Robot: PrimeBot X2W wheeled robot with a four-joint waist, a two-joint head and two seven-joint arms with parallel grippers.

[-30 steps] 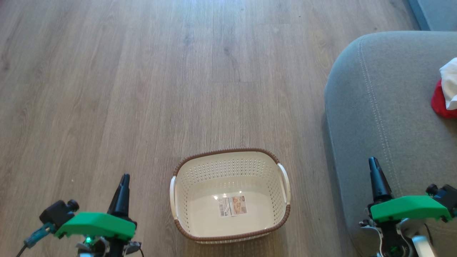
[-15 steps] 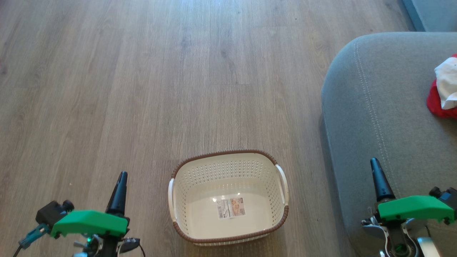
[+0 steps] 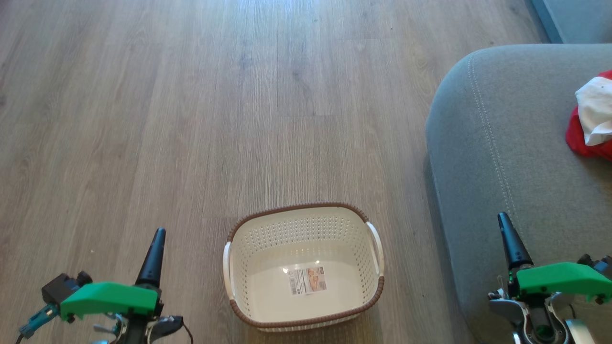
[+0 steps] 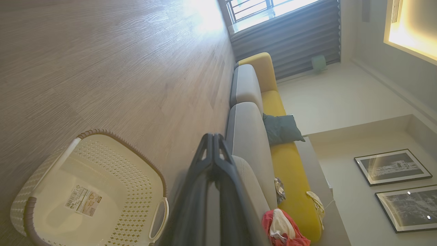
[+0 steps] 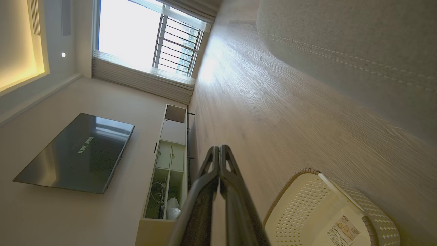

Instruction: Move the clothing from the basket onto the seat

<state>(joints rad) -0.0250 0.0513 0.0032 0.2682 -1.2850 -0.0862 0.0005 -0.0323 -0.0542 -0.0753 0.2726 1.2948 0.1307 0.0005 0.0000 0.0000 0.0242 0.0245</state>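
The cream basket (image 3: 334, 220) with a brown rim stands on the wood floor at bottom centre, holding nothing but a label sticker (image 3: 308, 280); it also shows as basket (image 4: 112, 164) and basket (image 5: 307, 201). The grey seat (image 3: 507, 143) fills the right side. Red and white clothing (image 3: 590, 119) lies bunched on it at the right edge, seen too as clothing (image 4: 281, 229). My left gripper (image 3: 159, 232) is shut and holds nothing, left of the basket. My right gripper (image 3: 502, 217) is shut, holds nothing, and hovers over the seat's front edge.
Wood floor (image 3: 239, 119) stretches ahead. A long sofa with yellow cushions (image 4: 273, 102) and a dark pillow (image 4: 281, 128) runs beyond the seat. A wall-mounted screen (image 5: 78, 153) and a white cabinet (image 5: 169, 164) stand opposite.
The head camera has shifted a little, so the basket and seat sit lower and more to the left. Both grippers stay shut and sit at about the same height in the view.
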